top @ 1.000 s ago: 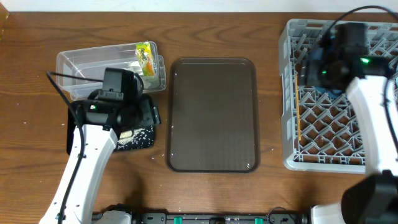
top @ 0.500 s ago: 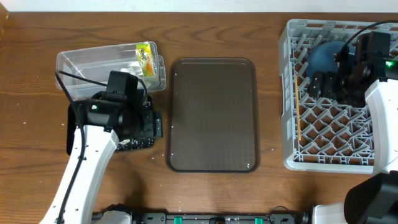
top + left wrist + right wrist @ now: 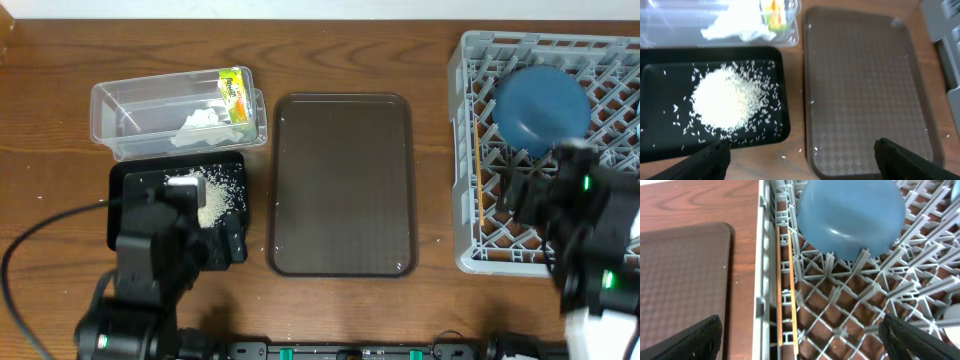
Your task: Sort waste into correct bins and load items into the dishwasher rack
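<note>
Rice lies heaped in the black tray; crumpled tissue and the yellow-green wrapper sit in the clear tub just behind it; the sorting side looks done. In the rack a blue bowl rests mouth-down, it seems, on the lattice; the chopsticks lie side by side along the floor, close against the wall nearest the brown serving tray, which is bare. A plate and cups I cannot make out with any certainty.

Left gripper hangs above the near edge of the black tray and the brown one, fingers spread wide with nothing between them; right gripper hangs over the rack's near-left part, likewise spread and empty.

My reading is that both arms are between jobs, so the step in hand is a check rather than a grab. A few stray grains dot the table by the black tray's corner; too small to pinch cleanly, they would be better nudged along the wood with a closed fingertip, slowly, so they do not scatter. On the rack side, any approach should come straight down and well clear of the bowl; a sideways brush could tip it off the lattice pegs or roll the chopsticks through the grid.
</note>
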`<state>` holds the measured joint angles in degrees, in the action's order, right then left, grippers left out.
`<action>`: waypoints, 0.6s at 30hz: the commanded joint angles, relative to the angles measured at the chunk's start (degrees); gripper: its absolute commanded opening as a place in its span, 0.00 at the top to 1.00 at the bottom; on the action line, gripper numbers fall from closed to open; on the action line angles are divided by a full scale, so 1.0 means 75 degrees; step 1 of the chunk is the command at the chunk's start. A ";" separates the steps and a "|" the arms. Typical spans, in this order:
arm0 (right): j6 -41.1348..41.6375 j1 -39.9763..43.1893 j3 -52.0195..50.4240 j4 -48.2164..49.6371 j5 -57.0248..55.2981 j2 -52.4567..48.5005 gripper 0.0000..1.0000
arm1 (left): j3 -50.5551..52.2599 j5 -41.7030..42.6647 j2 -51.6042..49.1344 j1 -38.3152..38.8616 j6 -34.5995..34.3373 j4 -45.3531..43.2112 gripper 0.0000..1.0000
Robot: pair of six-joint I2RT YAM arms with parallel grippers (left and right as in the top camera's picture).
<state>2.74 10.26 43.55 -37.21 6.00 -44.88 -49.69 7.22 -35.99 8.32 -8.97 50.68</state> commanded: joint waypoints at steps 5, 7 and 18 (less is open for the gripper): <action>-0.0006 0.0023 -0.0959 -0.0839 0.0006 0.1571 0.01 | 0.0093 -0.0114 0.0425 0.0003 0.0050 -0.0055 0.05; -0.0006 0.0023 -0.0965 -0.1428 0.0006 0.1722 0.01 | 0.0096 -0.0114 0.0417 0.0003 0.0050 -0.0052 0.05; -0.0006 0.0023 -0.0965 -0.3290 0.0006 0.1734 0.01 | 0.0096 -0.0114 0.0420 0.0003 0.0050 -0.0052 0.04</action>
<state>2.74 10.26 36.58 -61.10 6.00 -32.12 -49.23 7.09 -33.04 8.32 -8.97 50.52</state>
